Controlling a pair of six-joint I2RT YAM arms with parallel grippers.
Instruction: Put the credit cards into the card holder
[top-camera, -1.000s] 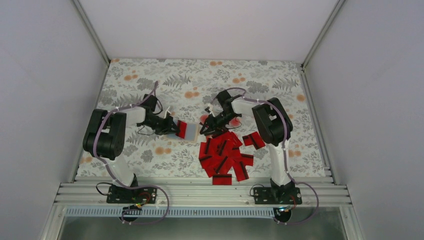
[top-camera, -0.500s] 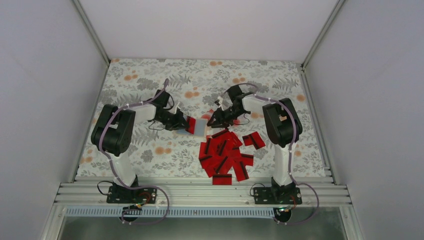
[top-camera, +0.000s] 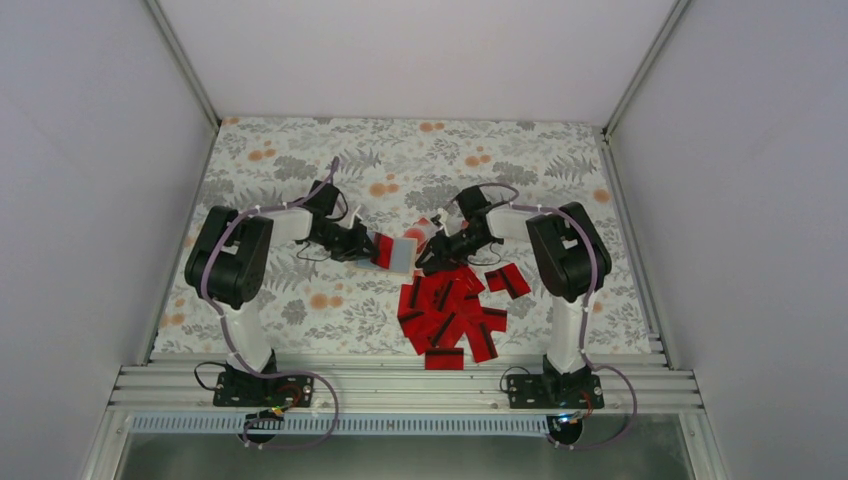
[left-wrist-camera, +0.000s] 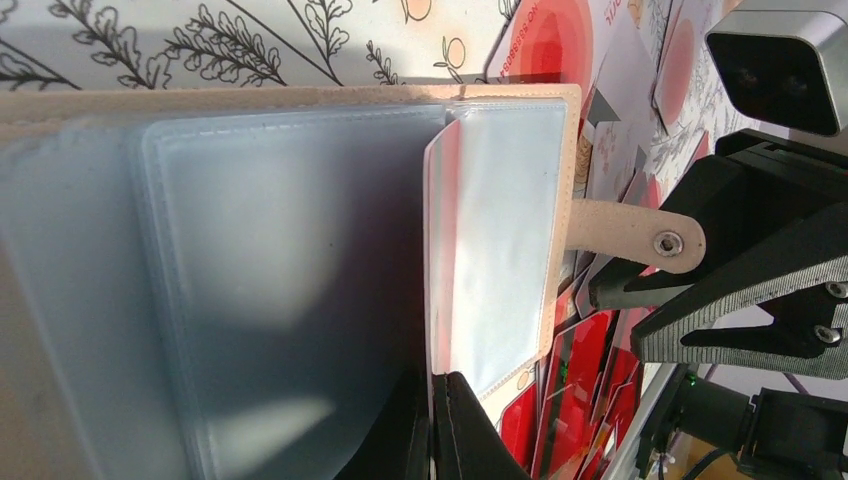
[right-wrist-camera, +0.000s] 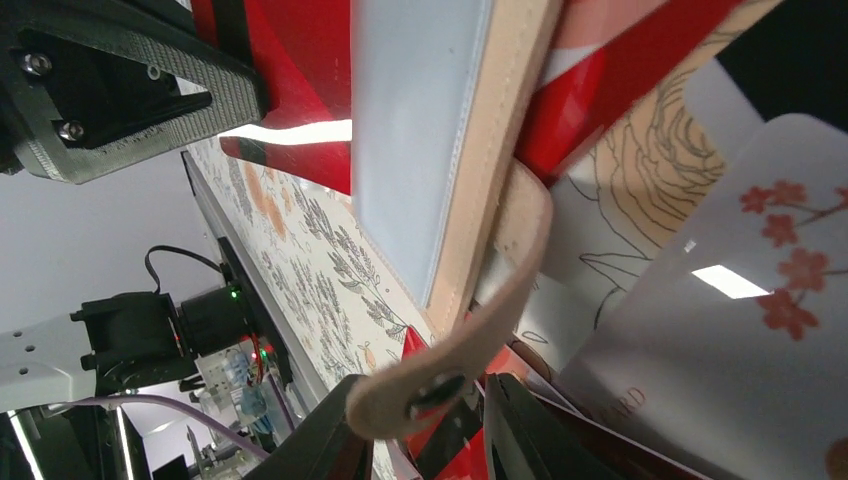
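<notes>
The tan card holder (top-camera: 402, 255) hangs open above the cloth. My left gripper (top-camera: 372, 247) is shut on one of its clear sleeves (left-wrist-camera: 500, 240); its closed fingertips (left-wrist-camera: 462, 415) pinch the sleeve's edge. A red card (top-camera: 383, 250) shows inside. The snap strap (left-wrist-camera: 640, 238) sticks out toward my right gripper (top-camera: 428, 257). In the right wrist view the strap (right-wrist-camera: 500, 290) droops between that gripper's (right-wrist-camera: 430, 420) parted jaws, which stand open. The red credit cards (top-camera: 450, 305) lie heaped below. A pale flower-print card (right-wrist-camera: 740, 330) sits beside the right finger; held or not, I cannot tell.
Two red cards (top-camera: 508, 280) lie apart at the heap's right. The metal rail (top-camera: 400, 385) with both arm bases runs along the near edge. White walls close in the flowered cloth (top-camera: 300, 170) on three sides.
My left gripper carried the card holder to the right, toward the middle. The right gripper moved a little to the right too, staying close by the holder's strap edge.
</notes>
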